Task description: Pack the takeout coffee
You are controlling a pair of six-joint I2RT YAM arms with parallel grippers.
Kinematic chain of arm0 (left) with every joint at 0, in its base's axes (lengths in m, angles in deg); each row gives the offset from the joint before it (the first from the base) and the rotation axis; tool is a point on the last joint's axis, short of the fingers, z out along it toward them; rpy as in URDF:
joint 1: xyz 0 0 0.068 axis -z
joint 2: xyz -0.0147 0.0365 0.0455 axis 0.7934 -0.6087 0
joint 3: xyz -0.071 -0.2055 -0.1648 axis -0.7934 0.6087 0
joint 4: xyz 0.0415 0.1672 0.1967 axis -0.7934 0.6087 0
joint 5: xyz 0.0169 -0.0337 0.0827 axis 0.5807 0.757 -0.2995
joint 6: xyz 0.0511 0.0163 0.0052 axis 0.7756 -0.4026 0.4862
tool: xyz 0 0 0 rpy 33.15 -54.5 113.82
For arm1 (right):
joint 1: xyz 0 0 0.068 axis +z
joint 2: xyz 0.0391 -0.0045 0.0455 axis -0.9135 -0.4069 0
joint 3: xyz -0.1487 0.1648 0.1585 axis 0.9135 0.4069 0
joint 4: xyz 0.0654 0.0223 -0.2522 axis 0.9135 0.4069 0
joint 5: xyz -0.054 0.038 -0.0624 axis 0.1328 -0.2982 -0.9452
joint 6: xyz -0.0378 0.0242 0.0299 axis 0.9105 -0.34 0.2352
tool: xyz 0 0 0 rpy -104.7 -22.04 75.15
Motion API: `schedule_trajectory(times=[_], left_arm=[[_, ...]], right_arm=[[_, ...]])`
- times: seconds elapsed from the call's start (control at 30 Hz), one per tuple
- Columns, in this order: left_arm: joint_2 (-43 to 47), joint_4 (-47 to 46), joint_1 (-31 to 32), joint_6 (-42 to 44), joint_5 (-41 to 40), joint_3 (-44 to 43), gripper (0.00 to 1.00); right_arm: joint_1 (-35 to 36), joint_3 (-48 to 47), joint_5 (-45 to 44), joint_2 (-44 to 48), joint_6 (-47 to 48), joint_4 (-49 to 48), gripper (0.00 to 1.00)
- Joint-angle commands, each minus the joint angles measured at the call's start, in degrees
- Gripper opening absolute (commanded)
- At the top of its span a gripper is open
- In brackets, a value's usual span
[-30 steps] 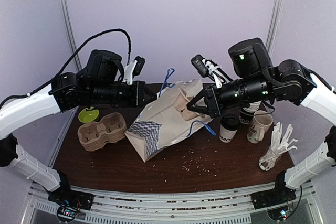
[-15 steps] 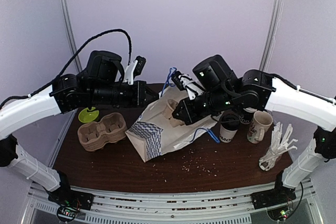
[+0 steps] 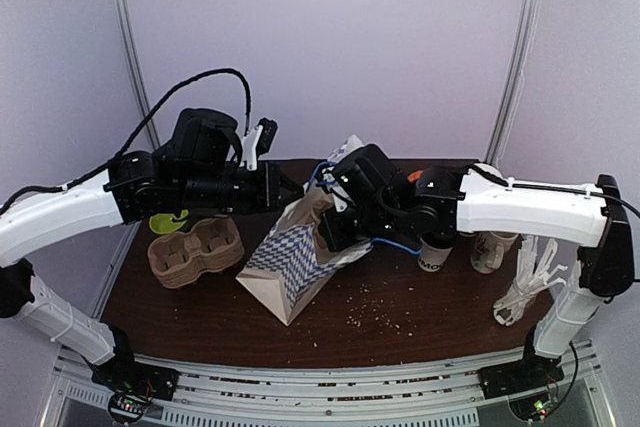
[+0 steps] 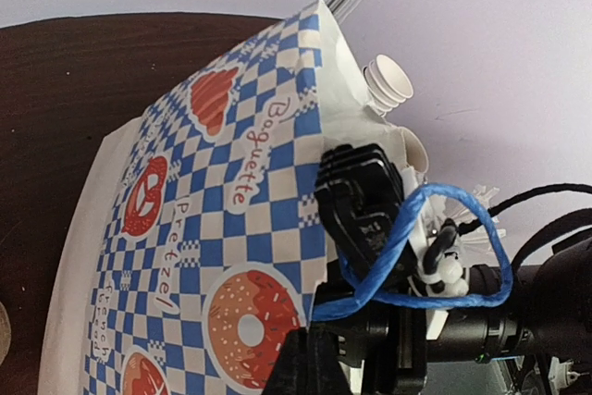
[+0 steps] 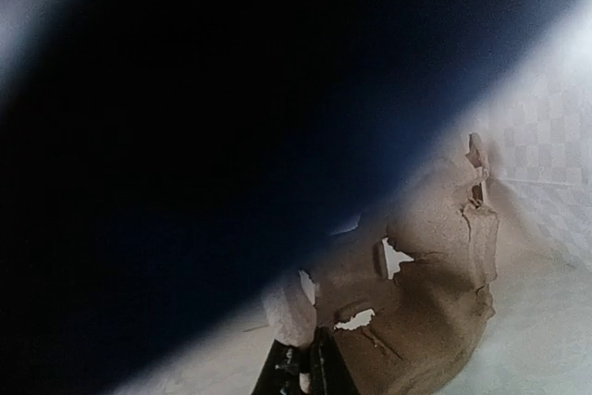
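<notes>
While both arms crowd the one paper bag, I count from above one pulp carrier left of it. Right of it, outside on the table, stand two takeout coffees, their lids hidden under the right arm, then one mug. The left gripper pinches the bag's rim; the right gripper is sunk in its mouth.

My left wrist camera shows one blue cord handle looped around that right gripper.

My right wrist view is mostly dark blur: one torn brown pulp piece inside the bag, jaws closed, its edge between them.
</notes>
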Motion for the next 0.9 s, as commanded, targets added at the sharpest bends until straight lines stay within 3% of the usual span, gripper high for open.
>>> schedule_trajectory(times=[0.0,0.23,0.43,0.63,0.87], left_arm=[[-0.34,-6.41,0.27,-1.66,0.31,-0.01,0.0],[-0.83,-6.72,0.27,-1.37,0.44,-0.37,0.0],[-0.6,-5.98,0.27,-1.01,-0.3,-0.16,0.0],[0.43,-5.44,0.27,-1.01,-1.39,1.71,0.0],[1.28,-3.73,0.27,-0.2,-2.21,2.81,0.0]], right_arm=[[-0.17,0.6,0.41,-3.06,-0.97,-2.9,0.0],[0.04,0.66,7.97,-4.16,-0.69,-3.39,0.0],[0.26,1.2,11.56,-0.3,-0.46,-2.22,0.39],[0.27,-0.06,14.41,5.42,-1.31,0.02,0.69],[0.32,-4.96,17.59,12.46,0.3,8.16,0.88]])
